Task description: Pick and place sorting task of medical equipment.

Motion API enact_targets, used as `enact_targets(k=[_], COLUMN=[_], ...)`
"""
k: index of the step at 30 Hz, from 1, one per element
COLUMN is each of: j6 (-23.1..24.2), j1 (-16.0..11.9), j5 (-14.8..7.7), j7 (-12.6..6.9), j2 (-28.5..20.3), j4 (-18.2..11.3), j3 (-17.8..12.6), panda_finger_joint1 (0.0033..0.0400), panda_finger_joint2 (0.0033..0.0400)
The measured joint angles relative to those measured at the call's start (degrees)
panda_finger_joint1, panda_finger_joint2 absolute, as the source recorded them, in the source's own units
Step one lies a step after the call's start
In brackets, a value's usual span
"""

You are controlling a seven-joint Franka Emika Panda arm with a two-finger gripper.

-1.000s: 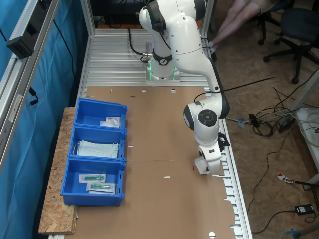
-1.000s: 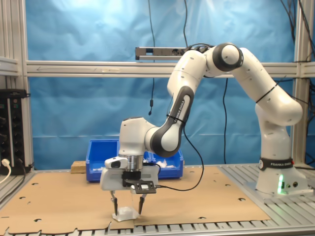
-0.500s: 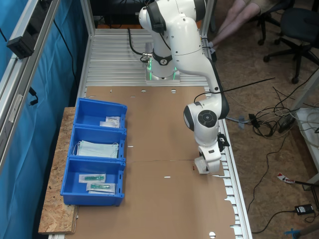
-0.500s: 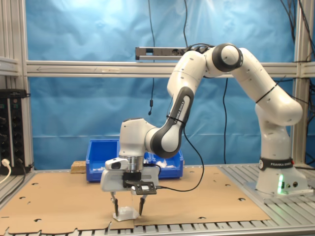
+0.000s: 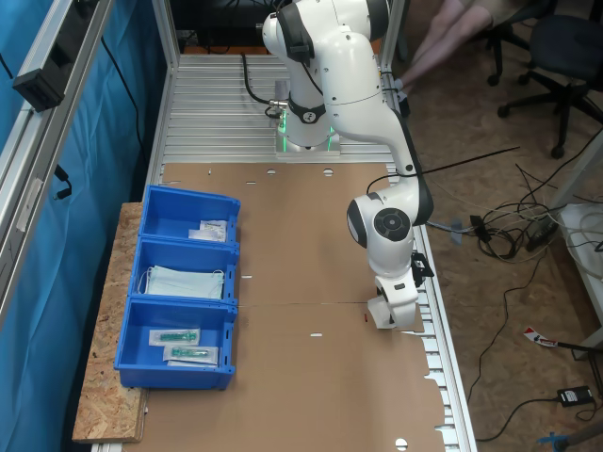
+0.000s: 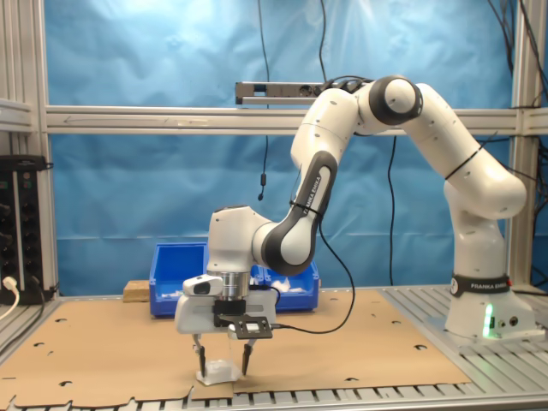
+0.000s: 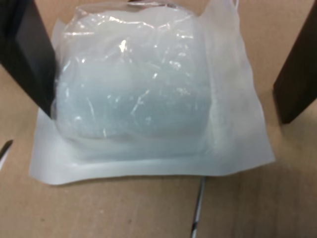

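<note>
The gripper (image 6: 223,360) hangs low over the tabletop (image 6: 103,355) with fingers (image 7: 29,59) spread, the packet (image 7: 143,94) lying flat directly between them, one finger touching its bulge.

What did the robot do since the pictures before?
The gripper stayed still around the white packet, its fingers open on either side and not yet squeezing it. The packet stayed on the cardboard, and the blue bins and what lies in them look the same.
</note>
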Motion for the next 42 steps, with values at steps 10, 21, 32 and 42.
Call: enact_targets(k=[10, 21, 32, 42], j6=[0.0, 0.0, 0.0, 0.1], j1=[0.0, 0.0, 0.0, 0.0], j5=[0.0, 0.0, 0.0, 0.0], j7=[0.00, 0.00, 0.00, 0.00], j2=[0.0, 0.0, 0.0, -0.1], j4=[0.0, 0.0, 0.1, 0.5], j3=[0.0, 0.0, 0.0, 0.1], panda_finger_joint1=[0.0400, 0.0400, 0.0193, 0.0071], panda_finger_joint2=[0.0400, 0.0400, 0.0193, 0.0071])
